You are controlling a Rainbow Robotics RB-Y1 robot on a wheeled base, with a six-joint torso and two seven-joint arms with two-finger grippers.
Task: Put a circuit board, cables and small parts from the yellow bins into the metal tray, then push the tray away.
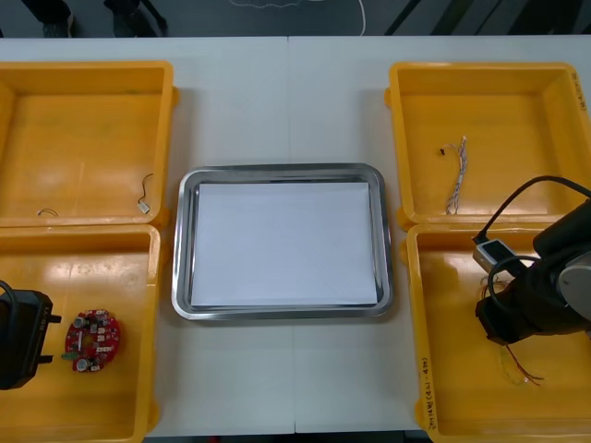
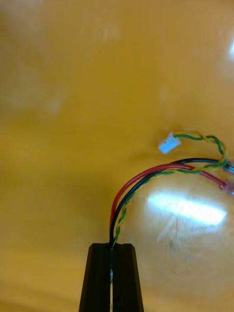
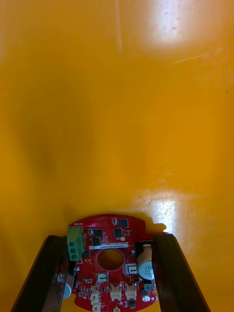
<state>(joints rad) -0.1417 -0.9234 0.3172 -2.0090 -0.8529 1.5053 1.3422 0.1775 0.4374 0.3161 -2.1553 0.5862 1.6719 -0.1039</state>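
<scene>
R gripper (image 2: 112, 245) sits low in the near R yellow bin (image 1: 417, 305), fingers pinched tight on a red, black & green-yellow cable bundle (image 2: 146, 174). Its white plug (image 2: 169, 143) lies just ahead of the tips. L gripper (image 3: 109, 237) is in the near L bin (image 1: 152, 277), fingers wide apart, red circuit board (image 3: 109, 253) framed btwn them, contact unclear. Beyond R gripper, the far R bin (image 1: 395, 138) holds 1 twisted blue-white cable (image 1: 456, 175). Btwn the 2 grippers lies the metal tray (image 1: 182, 249), white inside, w/ bare table (image 1: 277, 101) past it.

Light table (image 1: 277, 101), dark floor (image 1: 194, 18) beyond it
</scene>
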